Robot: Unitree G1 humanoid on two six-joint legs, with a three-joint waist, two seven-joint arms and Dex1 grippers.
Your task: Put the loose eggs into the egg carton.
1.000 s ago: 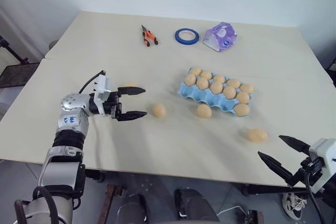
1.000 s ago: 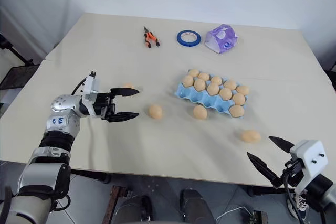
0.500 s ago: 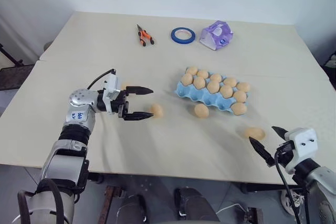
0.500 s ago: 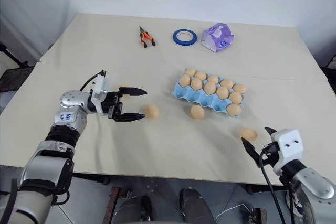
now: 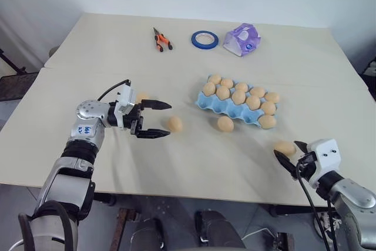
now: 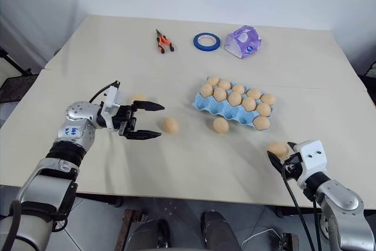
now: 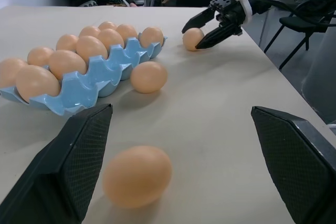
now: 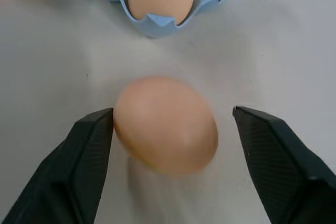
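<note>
Your right gripper (image 8: 170, 124) has its fingers spread around a loose egg (image 8: 165, 124) on the tabletop (image 5: 176, 163), one finger touching it; your left gripper (image 5: 157, 119) has its fingers spread wide by another egg (image 5: 174, 123).

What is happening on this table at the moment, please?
A two-armed robot is collecting loose eggs to put into the light blue egg carton, which is nearly full. The right pincer is open around an egg near the table's front edge; one finger is at the shell, the other is apart from it. The left pincer is open and level, with another egg just past its tips. A third egg lies beside the carton and a fourth behind the left pincer.
</note>
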